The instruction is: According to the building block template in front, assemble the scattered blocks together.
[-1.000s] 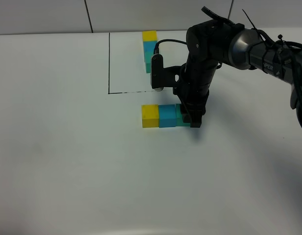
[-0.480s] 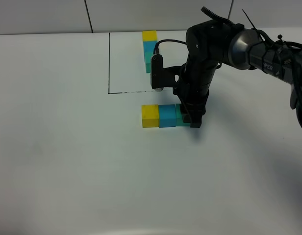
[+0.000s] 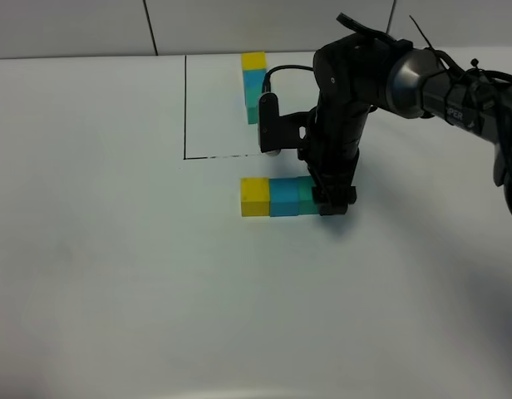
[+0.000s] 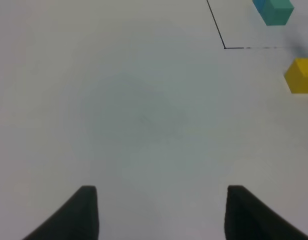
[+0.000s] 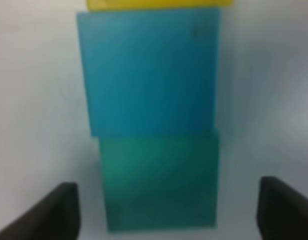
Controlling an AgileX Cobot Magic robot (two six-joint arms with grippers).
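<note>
The scattered blocks lie in a touching row on the white table: yellow (image 3: 255, 197), blue (image 3: 283, 197) and teal-green (image 3: 307, 194). My right gripper (image 3: 334, 200) stands over the green end of the row. In the right wrist view its fingers (image 5: 49, 210) are spread wide, with gaps on both sides of the green block (image 5: 159, 180), which touches the blue block (image 5: 149, 70). The building block template (image 3: 253, 83) sits at the back inside its black line frame (image 3: 184, 108). My left gripper (image 4: 161, 215) is open and empty over bare table.
The left wrist view shows the yellow block (image 4: 300, 75), the template's green end (image 4: 278, 11) and the frame's corner (image 4: 224, 48). The right arm (image 3: 422, 79) reaches in from the right. The left gripper does not show in the exterior view.
My right gripper has shifted slightly to the right at the green block. The three-block row has not moved.
</note>
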